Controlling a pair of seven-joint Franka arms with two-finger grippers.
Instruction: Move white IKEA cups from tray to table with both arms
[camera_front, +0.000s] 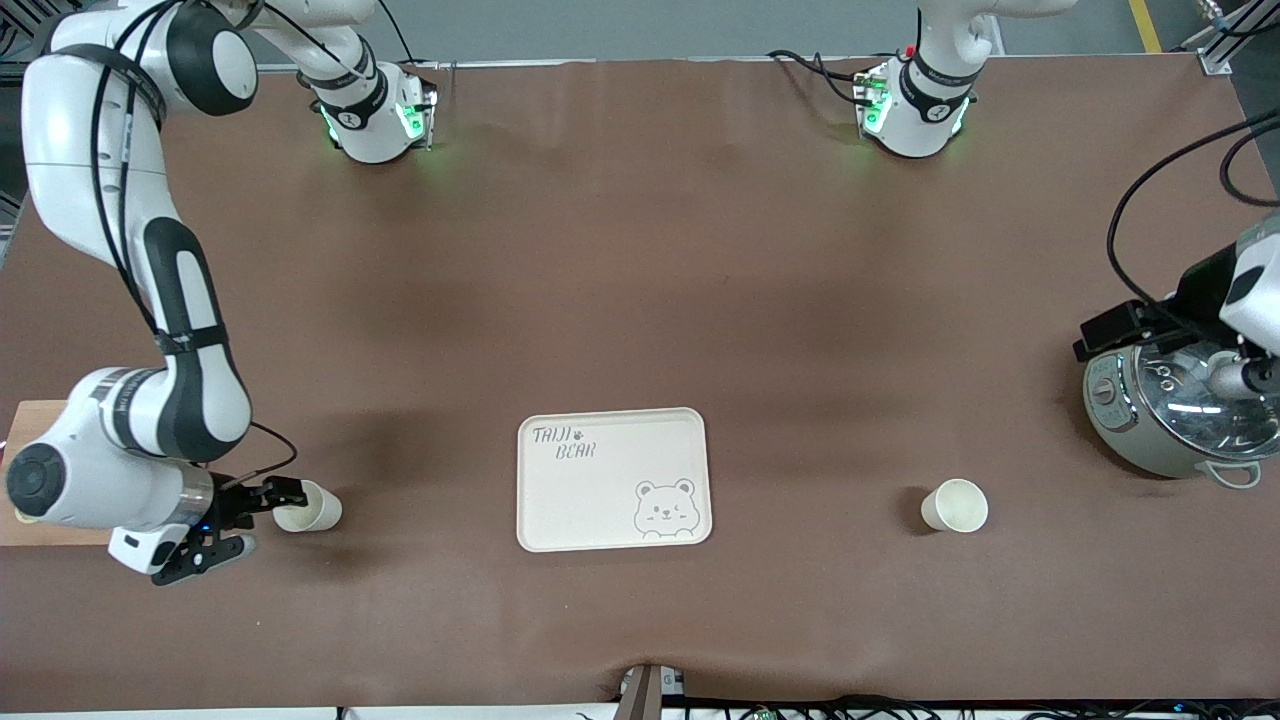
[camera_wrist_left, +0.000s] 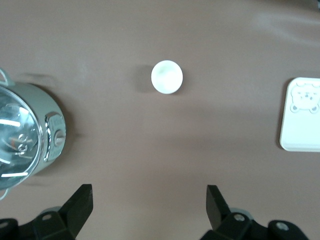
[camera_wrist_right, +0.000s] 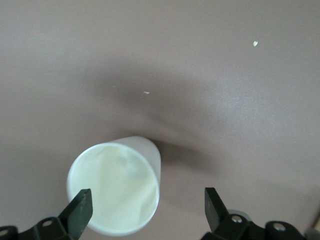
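Now: cups (camera_front: 308, 507) (camera_front: 955, 504) upright, hollow | tray (camera_front: 612, 480) bare | pot (camera_front: 1165, 410) lidded

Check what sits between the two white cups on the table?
In the front view, only the bear tray lies between the cup at the right arm's end and the cup near the pot; bare brown cloth either side.

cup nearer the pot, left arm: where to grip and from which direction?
Grip the white cup across its side wall just under the rim, coming straight down. It stands upright, mouth up, with bare table all round, apart from the pot and bear tray. The left gripper, open, is still high up by the pot.
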